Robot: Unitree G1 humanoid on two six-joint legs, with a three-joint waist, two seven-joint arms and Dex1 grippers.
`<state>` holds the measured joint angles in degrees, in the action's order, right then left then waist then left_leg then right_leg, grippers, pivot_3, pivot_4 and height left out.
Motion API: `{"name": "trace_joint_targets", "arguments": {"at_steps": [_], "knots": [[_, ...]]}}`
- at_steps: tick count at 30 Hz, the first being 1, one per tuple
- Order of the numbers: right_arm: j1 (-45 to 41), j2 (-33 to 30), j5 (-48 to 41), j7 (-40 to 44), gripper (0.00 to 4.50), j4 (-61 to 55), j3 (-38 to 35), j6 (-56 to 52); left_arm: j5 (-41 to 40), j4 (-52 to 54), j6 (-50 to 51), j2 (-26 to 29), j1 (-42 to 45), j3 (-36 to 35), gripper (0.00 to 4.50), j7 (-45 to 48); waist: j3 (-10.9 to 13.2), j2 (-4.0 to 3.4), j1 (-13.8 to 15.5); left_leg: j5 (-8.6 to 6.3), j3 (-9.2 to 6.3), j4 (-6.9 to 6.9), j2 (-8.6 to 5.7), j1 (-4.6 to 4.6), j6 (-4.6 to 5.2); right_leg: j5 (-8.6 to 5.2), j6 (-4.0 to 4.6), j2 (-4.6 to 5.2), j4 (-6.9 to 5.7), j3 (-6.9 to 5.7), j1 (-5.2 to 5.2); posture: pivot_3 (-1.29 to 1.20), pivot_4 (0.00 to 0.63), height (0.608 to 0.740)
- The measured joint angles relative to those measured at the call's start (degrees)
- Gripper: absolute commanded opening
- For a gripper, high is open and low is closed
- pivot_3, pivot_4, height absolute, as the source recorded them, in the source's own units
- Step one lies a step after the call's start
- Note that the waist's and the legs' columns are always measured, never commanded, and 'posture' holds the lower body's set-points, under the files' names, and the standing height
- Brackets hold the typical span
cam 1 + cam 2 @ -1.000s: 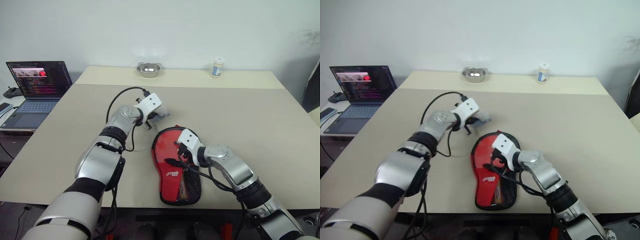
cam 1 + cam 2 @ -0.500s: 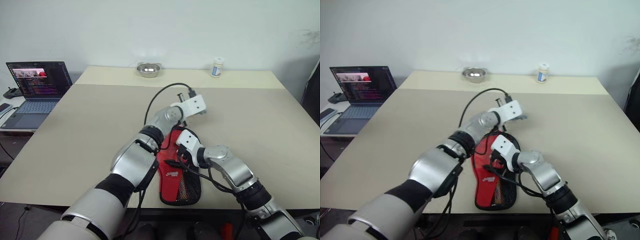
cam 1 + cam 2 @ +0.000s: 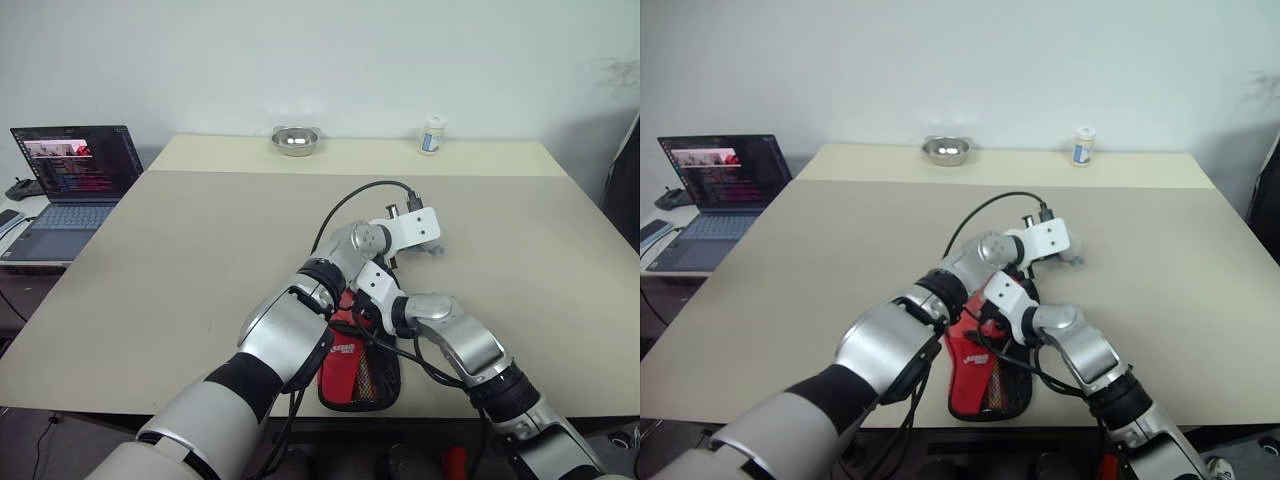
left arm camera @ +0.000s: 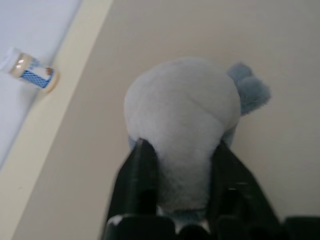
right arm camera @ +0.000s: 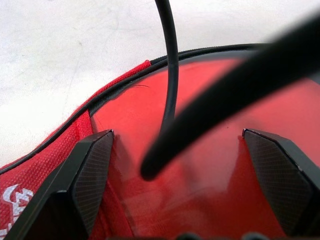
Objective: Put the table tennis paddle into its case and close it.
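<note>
The case (image 3: 358,372) lies at the near edge of the bench (image 3: 180,260), its long axis running from the near edge away toward the middle, mesh end nearest the robot; the red face of the table tennis paddle (image 5: 200,150) shows through its clear window, so the paddle seems already inside; the right gripper (image 5: 180,165) hovers directly over that round end with its fingers spread wide and holding nothing, clearly the nearer arm for closing the zip; the left gripper (image 4: 177,165) reaches across beyond the case, its fingers set on either side of a grey plush toy (image 4: 182,115) resting on the bench, whether squeezing or letting go I cannot tell.
</note>
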<state>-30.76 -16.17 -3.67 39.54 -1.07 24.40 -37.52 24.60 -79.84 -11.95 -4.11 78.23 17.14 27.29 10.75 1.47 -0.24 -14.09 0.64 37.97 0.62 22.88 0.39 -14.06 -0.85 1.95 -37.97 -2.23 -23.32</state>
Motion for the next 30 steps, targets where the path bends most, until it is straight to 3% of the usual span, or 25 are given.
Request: {"name": "trace_joint_targets", "arguments": {"at_steps": [5,16,22,25,30], "knots": [[-1.12,0.58,0.24,0.43,4.5,1.09,0.13,0.01,0.01,0.2,-0.01,0.78,-0.39,-0.08,4.16,2.12,-0.05,-0.08,-0.23,0.0,-0.01,0.0,0.08,-0.04,0.0,0.0,0.0,-0.13,-0.02,0.02,0.0,0.0,0.15,0.74],[-1.87,0.97,0.1,1.05,4.5,2.13,-0.5,-0.36,-11.16,1.7,4.33,4.67,2.26,-12.42,4.16,7.07,-0.05,-0.09,-0.3,0.0,-0.02,0.01,0.13,-0.04,0.0,0.0,0.01,-0.22,-0.04,0.04,-0.01,0.0,0.15,0.74],[1.81,1.03,-4.38,-0.66,4.5,-7.6,-5.52,-11.43,-17.86,8.51,3.86,13.66,1.75,-17.52,4.16,15.69,-0.05,-0.09,-0.36,0.01,-0.04,-0.05,0.16,0.1,-0.05,0.01,0.04,-0.22,-0.04,0.03,-0.14,0.0,0.15,0.74],[3.38,0.02,-7.08,-0.93,4.5,-12.74,-7.75,-17.44,-20.28,15.25,4.58,15.61,-2.87,-17.57,4.16,22.38,-0.05,-0.09,-0.05,-0.03,-0.05,-0.04,0.11,0.13,-0.12,0.08,0.15,-0.13,-0.03,0.04,-0.14,0.0,0.15,0.74],[3.92,-4.34,-13.86,-0.87,4.5,-23.54,-16.19,-27.22,-25.16,35.56,14.84,18.46,-22.77,-14.1,4.16,36.15,-0.01,-0.11,-0.02,-0.06,-0.04,-0.01,0.01,0.28,-0.18,0.17,0.31,0.14,0.02,0.14,-0.24,0.0,0.15,0.74]]}}
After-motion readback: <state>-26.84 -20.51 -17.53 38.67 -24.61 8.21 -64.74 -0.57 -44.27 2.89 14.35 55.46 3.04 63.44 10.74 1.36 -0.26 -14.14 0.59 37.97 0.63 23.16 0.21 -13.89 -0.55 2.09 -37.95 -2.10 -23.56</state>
